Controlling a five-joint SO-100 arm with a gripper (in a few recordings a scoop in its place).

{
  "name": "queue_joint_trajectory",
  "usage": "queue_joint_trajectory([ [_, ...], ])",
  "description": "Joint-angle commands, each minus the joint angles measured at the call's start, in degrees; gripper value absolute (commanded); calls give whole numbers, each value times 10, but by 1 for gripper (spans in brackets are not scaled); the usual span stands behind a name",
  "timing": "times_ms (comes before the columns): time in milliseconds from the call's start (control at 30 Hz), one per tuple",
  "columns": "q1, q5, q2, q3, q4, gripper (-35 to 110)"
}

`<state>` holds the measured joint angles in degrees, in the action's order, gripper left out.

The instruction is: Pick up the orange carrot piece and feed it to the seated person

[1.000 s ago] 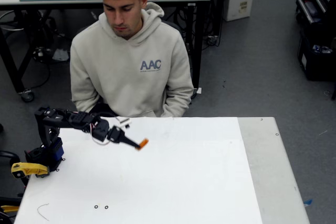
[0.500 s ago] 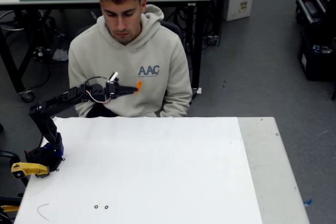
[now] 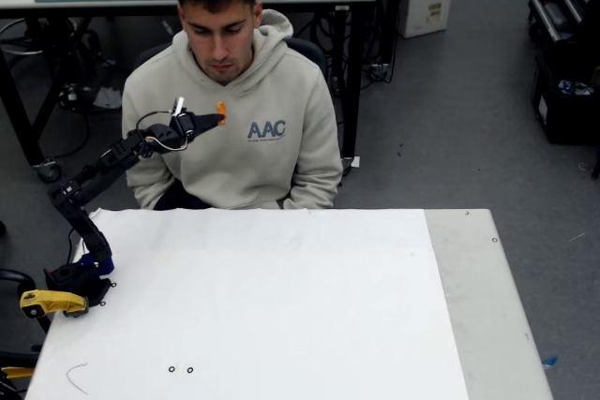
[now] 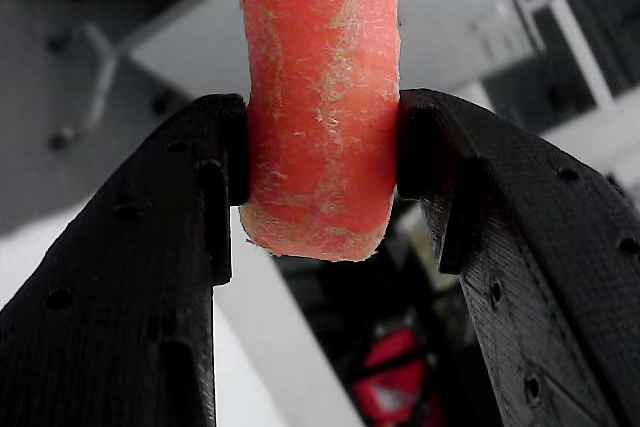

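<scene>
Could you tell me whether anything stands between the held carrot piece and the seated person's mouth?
Nothing visible does. The gripper holds the carrot piece raised before the seated person, at upper-chest height, below the chin, with open air between it and the face.

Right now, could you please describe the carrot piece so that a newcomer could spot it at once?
Find the seated person in the beige hoodie behind the white table. In front of the chest, the black gripper is raised off the table. The carrot piece is the small bright-orange stub pinched between its fingers, the only orange thing there.
</scene>
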<state>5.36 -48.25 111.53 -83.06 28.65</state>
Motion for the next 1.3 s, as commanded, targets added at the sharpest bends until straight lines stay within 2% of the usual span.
queue_joint_trajectory([
  [0,-14,-6,42,55,-1,-2],
  [500,-40,-7,22,62,-2,-2],
  [833,-41,-5,-67,192,-1,-2],
  [1267,-74,-6,-143,234,-1,-2],
])
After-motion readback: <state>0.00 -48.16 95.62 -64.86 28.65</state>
